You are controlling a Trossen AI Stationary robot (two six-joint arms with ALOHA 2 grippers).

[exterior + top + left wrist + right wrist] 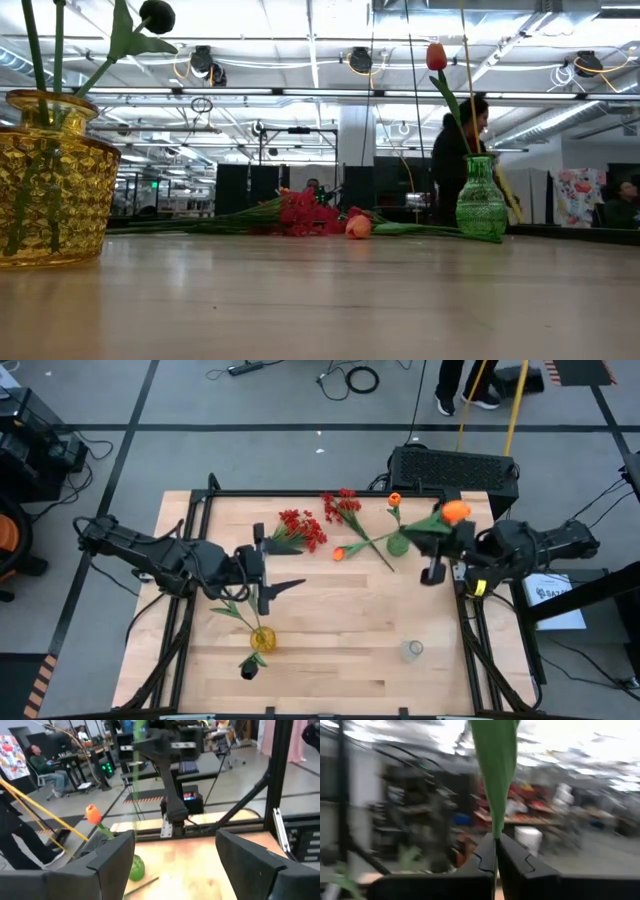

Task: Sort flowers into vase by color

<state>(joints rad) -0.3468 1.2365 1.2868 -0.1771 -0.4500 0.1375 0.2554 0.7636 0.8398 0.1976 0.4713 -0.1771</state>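
High view first: I saw my left gripper (268,582) above the table's (340,622) left half, fingers spread wide and holding nothing, just above the yellow vase (263,639), where a black flower (248,670) stood. My right gripper (437,555) hung at the right edge, pinched on the stem of an orange flower (455,511). 2 red clusters (303,530) and 1 loose orange bloom (339,553) lay toward the table's far side, near the green vase (398,544), which held another orange flower (394,499).

Low view — the yellow vase stood near, the green vase farther off, red blooms lying between.

Left wrist view: both fingers (107,857) stood far apart, empty.

Right wrist view — my fingers (482,857) were clamped on a green leaf (495,765).
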